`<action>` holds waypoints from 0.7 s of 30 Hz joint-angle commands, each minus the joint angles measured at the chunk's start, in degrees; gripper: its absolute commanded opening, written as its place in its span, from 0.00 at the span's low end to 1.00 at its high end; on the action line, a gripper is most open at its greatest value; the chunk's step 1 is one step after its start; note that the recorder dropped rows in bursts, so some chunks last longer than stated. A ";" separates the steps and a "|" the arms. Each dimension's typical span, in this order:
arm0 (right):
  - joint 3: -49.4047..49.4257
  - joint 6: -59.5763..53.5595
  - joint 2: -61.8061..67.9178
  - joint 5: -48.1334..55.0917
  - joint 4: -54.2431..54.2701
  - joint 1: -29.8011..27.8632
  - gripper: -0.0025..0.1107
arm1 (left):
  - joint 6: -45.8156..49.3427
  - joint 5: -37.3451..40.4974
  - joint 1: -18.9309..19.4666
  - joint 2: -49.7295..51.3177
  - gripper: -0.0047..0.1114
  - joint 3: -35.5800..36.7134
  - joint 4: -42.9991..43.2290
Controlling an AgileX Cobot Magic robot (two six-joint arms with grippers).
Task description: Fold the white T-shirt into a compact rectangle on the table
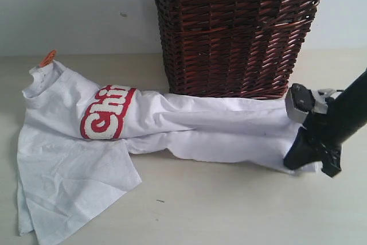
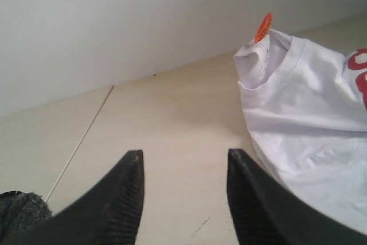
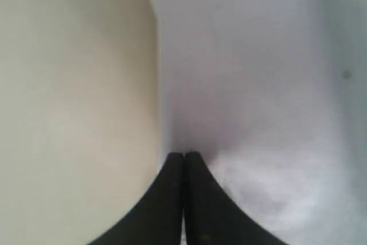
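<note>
The white T-shirt (image 1: 189, 121) lies stretched sideways across the table (image 1: 229, 205), in front of the basket. Its collar with the orange tag (image 1: 47, 58) is at the far left, and the red lettered strip (image 1: 107, 112) sits beside it. One sleeve spreads toward the front left. My right gripper (image 1: 293, 160) is down at the shirt's right end, its jaws pressed together on the cloth's edge (image 3: 183, 154). My left gripper (image 2: 184, 159) is open over bare table, well short of the collar (image 2: 258, 64) and touching nothing. It is out of the exterior view.
A tall dark brown wicker basket (image 1: 235, 32) stands right behind the shirt's middle, against a pale wall. A thin seam line (image 2: 80, 142) crosses the table near my left gripper. Bare table lies in front of the shirt.
</note>
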 commanded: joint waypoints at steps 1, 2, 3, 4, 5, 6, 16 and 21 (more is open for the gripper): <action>1.83 1.85 1.66 13.52 -12.30 0.09 0.02 | 0.11 -0.10 0.07 -0.23 0.43 0.14 -0.53; 1.83 2.44 1.66 14.37 -13.50 0.09 0.02 | 0.11 -0.10 0.07 -0.23 0.43 0.14 -0.53; 1.83 3.25 1.45 14.51 -14.36 0.09 0.02 | 0.11 -0.10 0.07 -0.23 0.43 0.14 -0.53; 1.83 3.82 1.18 14.22 -15.01 0.09 0.02 | 0.11 -0.10 0.07 -0.23 0.43 0.14 -0.53; 1.83 4.62 0.86 13.72 -15.08 0.09 0.02 | 0.11 -0.10 0.07 -0.23 0.43 0.14 -0.53; 1.83 4.64 0.44 13.38 -15.08 0.09 0.02 | 0.11 -0.10 0.07 -0.23 0.43 0.14 -0.53; 1.83 -3.62 -17.00 12.94 -0.78 0.09 0.02 | 0.11 -0.10 0.07 -0.23 0.43 0.14 -0.53; 1.83 6.09 -17.91 -4.29 10.42 0.09 0.02 | 0.11 -0.10 0.07 -0.23 0.43 0.14 -0.53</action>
